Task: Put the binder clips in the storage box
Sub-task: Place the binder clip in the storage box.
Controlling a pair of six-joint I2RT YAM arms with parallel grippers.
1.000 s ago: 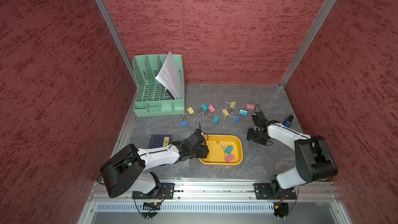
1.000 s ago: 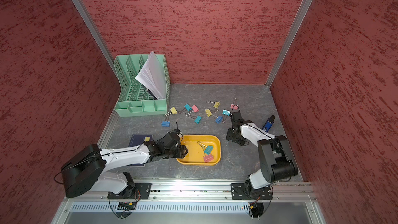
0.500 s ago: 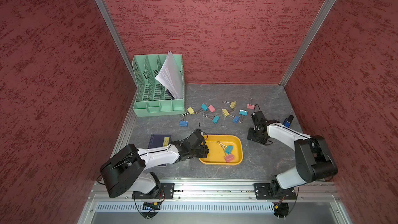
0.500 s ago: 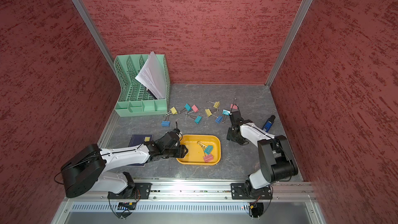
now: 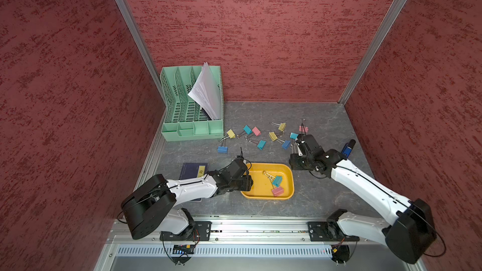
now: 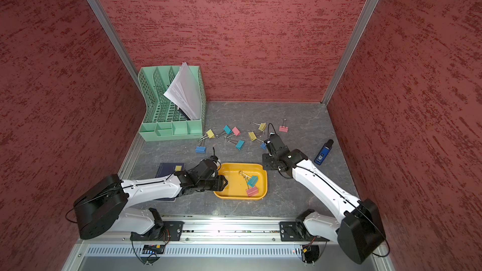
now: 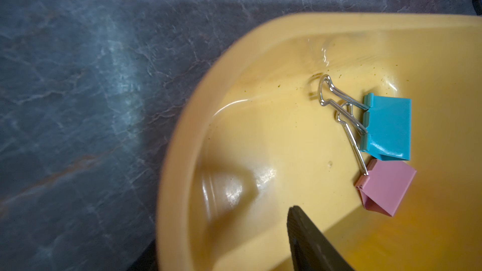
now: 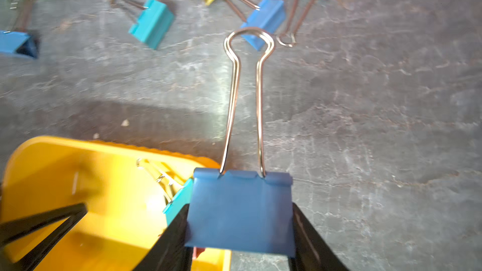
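A: Progress?
B: A teal clip (image 5: 277,180) and a pink clip (image 5: 277,191) are logged inside the storage box (image 5: 268,165). About ten binder clips (image 5: 261,144) lie loose on the table (image 5: 326,123) beyond it.
A: Grippers?
B: A blue clip (image 8: 240,204) is clamped in the right gripper (image 8: 238,241), beside the box and not yet over it. The left gripper (image 6: 222,182) is at the rim; it is part open and empty.

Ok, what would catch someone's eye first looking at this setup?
Probably the bright yellow storage box at the front middle of the grey table, with a teal clip and a pink clip inside. Behind it lies a colourful scatter of binder clips, and the right gripper holds a blue clip near the box.
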